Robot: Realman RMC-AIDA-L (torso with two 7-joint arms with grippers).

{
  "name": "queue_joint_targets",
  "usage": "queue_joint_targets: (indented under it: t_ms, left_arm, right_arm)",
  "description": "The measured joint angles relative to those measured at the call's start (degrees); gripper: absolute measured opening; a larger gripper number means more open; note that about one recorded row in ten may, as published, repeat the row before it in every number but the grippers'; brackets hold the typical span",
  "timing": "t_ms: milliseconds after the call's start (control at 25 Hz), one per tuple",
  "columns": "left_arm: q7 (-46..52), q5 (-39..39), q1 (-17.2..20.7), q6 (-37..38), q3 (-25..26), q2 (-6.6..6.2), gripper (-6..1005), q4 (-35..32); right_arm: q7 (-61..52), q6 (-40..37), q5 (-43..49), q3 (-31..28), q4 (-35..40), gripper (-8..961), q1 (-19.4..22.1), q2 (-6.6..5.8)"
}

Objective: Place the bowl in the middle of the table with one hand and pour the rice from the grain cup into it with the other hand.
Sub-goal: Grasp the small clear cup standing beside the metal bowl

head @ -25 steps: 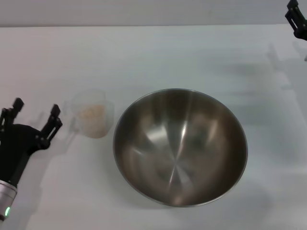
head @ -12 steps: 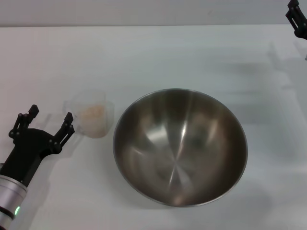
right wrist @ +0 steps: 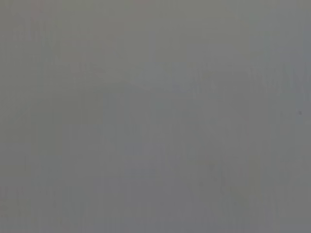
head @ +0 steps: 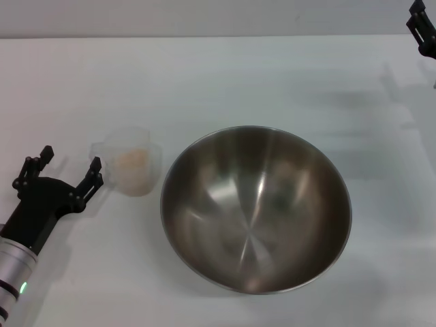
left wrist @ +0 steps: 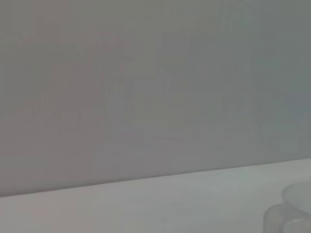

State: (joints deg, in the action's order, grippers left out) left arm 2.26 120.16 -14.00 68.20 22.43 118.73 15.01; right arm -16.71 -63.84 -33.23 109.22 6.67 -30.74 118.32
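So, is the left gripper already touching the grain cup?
Hard to tell. In the head view, the open left gripper sits beside the grain cup, with one fingertip right at the cup's edge.

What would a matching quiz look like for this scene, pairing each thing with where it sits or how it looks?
Things:
1. bowl
2. grain cup
3. left gripper
4. right gripper

Descriptions:
A. far right corner of the view
B. open, just left of the cup
C. shiny, empty, middle of the table
D. clear, holding rice

Pairs: 1-C, 2-D, 3-B, 4-A
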Motion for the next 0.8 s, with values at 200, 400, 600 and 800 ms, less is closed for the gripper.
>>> queue_joint_targets:
  t_ms: [200,400,600,800]
  left_arm:
    - [0.0,0.0,-0.9,-0.3,0.8,0.04,871,-0.6]
    - [0.2,0.0,-2.4,-2.6,1.0,0.08,871,-0.8]
    - [0.1,0.0,-2.5,-2.5,1.5,0.09,870,-0.5]
    - [0.0,0.0,-2.5,-2.1,2.2,0.1,870,-0.3]
  right_arm:
    - [0.0,0.2,0.1,0.0,0.2,760,0.0,0.08]
    - [-0.1,0.4,0.0,0.0,0.3,760,-0.3,0.07]
    - [-0.1,0.4,0.0,0.0,0.3,760,-0.4,0.07]
    - [-0.1,0.4,0.1,0.0,0.4,760,-0.6,0.07]
